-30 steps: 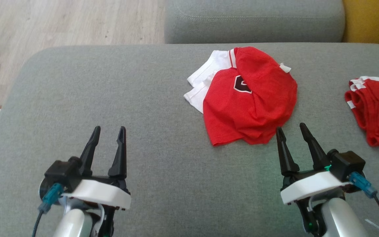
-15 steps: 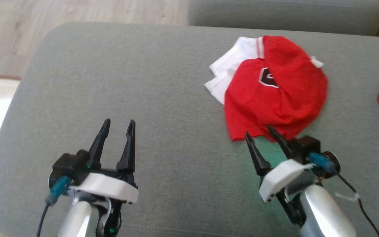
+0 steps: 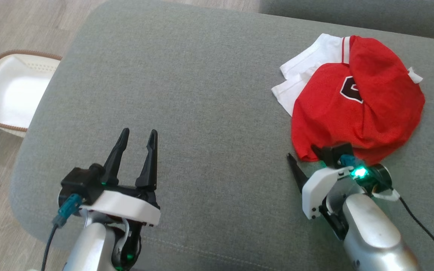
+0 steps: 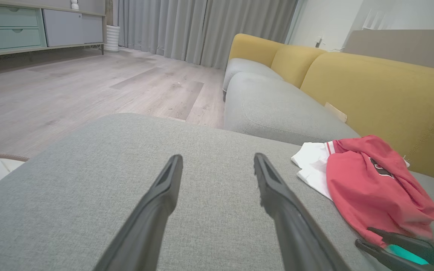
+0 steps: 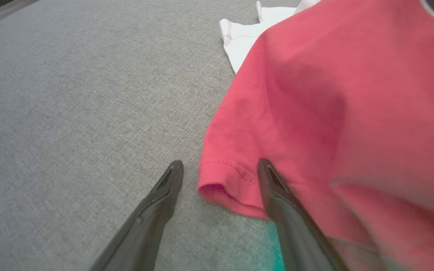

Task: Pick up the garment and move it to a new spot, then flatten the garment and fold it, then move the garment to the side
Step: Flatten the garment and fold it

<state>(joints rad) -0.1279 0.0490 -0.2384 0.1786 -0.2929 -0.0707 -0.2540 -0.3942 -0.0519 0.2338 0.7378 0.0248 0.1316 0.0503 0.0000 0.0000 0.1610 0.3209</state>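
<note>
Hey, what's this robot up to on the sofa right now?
A two-armed robot is going for a crumpled red and white garment lying on a grey sofa seat. Its right gripper is open, fingers either side of the garment's near hem, not yet closed on it. The left gripper is open over the bare seat, apart from the cloth.

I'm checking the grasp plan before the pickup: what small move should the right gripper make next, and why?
Probably close the right gripper on the near hem of the red garment. Its open fingers straddle that hem corner, one over the grey cushion beside it and one over the fabric, so a pinch there should catch it.
</note>
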